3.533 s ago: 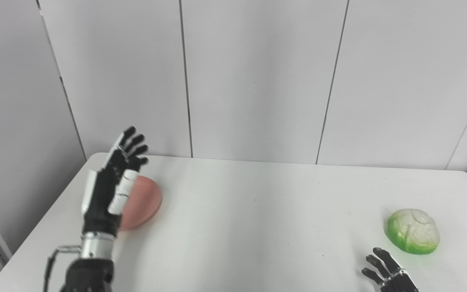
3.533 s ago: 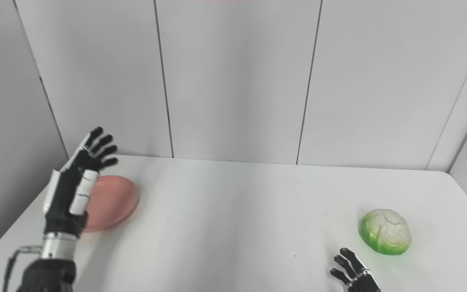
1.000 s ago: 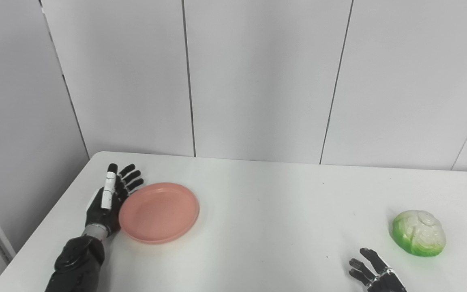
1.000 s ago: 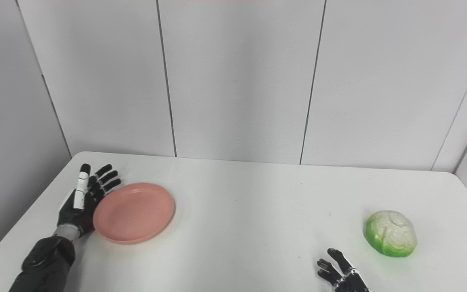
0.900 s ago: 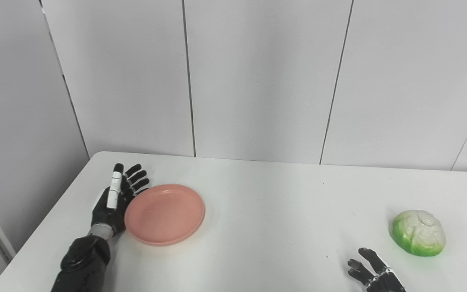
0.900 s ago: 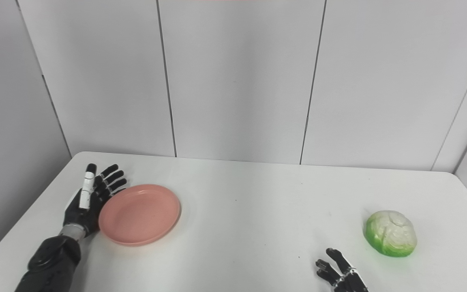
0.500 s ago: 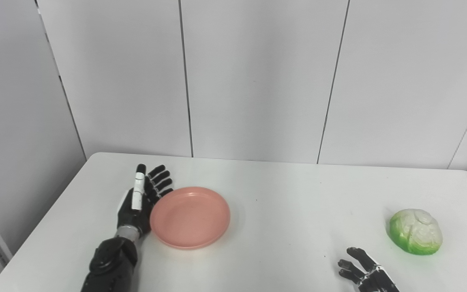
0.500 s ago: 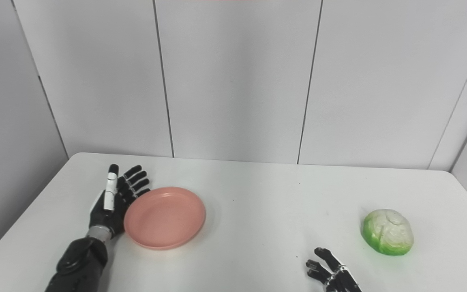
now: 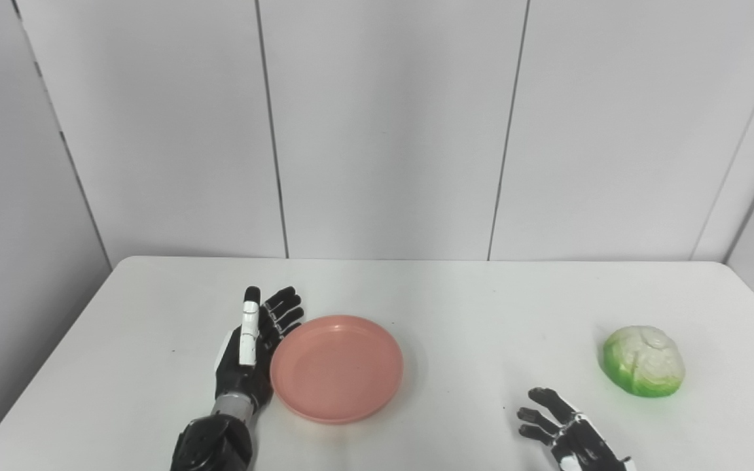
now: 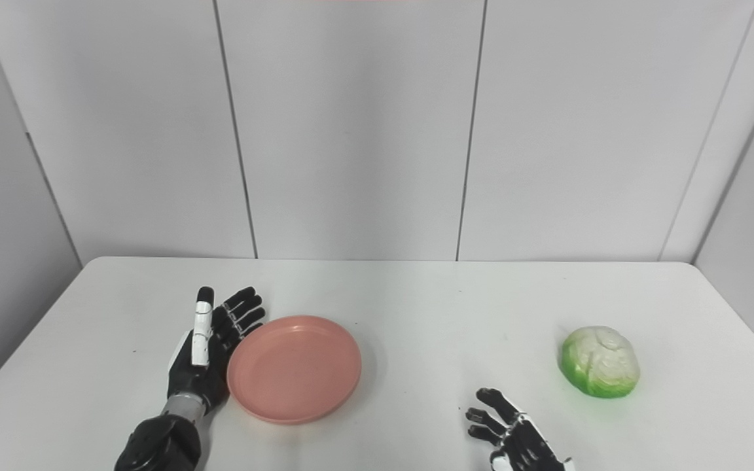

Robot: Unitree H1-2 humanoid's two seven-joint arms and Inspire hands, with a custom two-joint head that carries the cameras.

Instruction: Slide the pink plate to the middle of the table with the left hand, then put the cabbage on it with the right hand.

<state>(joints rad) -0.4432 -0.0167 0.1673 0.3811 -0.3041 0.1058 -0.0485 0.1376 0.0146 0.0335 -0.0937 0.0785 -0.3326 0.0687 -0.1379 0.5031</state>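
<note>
Pink plate [image 9: 336, 367]: flat on the white tabletop [image 9: 455, 294], left of the middle, nearer the front edge than the back.
Left hand [image 9: 249, 350]: released, fingers straight and spread, set edge-on against the plate's left rim.
Step in hand: the slide, seemingly partway.
Cabbage [image 9: 643, 361]: near the right edge, well apart from the plate.
Right hand [image 9: 563, 428]: released, waiting by the front edge.
Next move: likely more sideways pushing toward the right edge, keeping rim contact.

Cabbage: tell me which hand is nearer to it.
Right. The right hand lies open on the table just in front and left of the cabbage, not touching it. The left hand is across the table against the pink plate.
</note>
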